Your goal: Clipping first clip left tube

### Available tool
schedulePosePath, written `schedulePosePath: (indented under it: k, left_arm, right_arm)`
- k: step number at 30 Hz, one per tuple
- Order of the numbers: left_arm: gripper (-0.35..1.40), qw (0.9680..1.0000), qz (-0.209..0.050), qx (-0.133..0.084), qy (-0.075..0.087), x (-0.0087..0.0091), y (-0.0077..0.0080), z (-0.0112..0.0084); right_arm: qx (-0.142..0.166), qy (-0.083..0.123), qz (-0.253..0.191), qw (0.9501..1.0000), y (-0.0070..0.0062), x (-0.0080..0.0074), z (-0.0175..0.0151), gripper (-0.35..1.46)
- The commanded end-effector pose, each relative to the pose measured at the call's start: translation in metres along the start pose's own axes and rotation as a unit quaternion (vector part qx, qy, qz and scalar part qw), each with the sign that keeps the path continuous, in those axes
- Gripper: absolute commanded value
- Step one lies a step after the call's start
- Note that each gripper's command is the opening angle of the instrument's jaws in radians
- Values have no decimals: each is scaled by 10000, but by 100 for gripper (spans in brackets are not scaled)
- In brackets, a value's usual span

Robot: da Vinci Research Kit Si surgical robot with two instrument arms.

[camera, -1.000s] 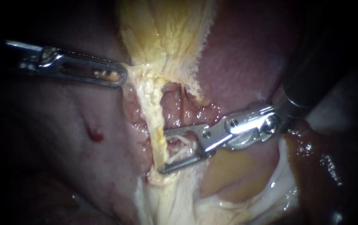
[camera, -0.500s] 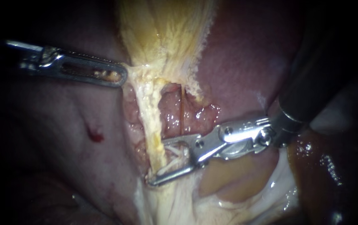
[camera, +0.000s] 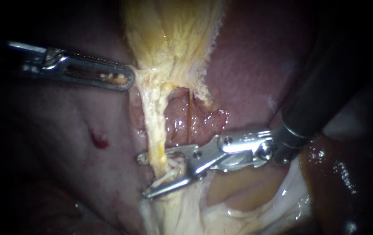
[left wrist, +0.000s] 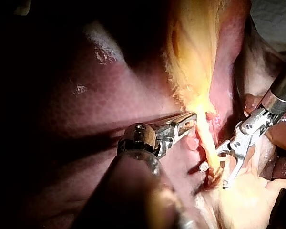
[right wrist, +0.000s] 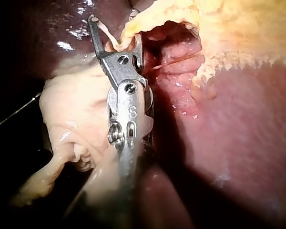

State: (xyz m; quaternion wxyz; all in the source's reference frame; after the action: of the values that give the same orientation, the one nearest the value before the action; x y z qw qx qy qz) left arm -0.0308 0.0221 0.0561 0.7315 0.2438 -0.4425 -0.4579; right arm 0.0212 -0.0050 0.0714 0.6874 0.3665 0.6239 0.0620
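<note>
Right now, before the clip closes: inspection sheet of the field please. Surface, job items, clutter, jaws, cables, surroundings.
Surface: liver, dark red, with one small red spot.
Job's things: left tube, pale, runs down from the yellow tissue; a thinner tube lies beside it, apart from it.
Clutter: nothing seen.
Instruments: left instrument, jaws shut on the edge of the yellow tissue; right instrument, jaws open, one on each side of the left tube, not yet closed on it.
Cables: a thin wire or thread seen.
Surroundings: dark beyond the tissue, a pale grey surface seen in one corner.
</note>
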Motion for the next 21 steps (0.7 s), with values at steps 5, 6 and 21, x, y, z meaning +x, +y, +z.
schedulePosePath:
  k: [5, 6, 21]
  left_arm:
    - [-35, 10000, -3, -6, -1, 0, 0, 1]
    - [-35, 10000, -3, -7, -1, 0, 0, 2]
    - [-35, 10000, -1, 0, 2, 0, 2, 1]
  right_arm:
    - [62, -16, 40, 10000, -1, -2, 1, 50]
    - [63, -16, 40, 10000, -1, -2, 1, 50]
    - [189, -25, 120, 9997, -35, 11, -1, 50]
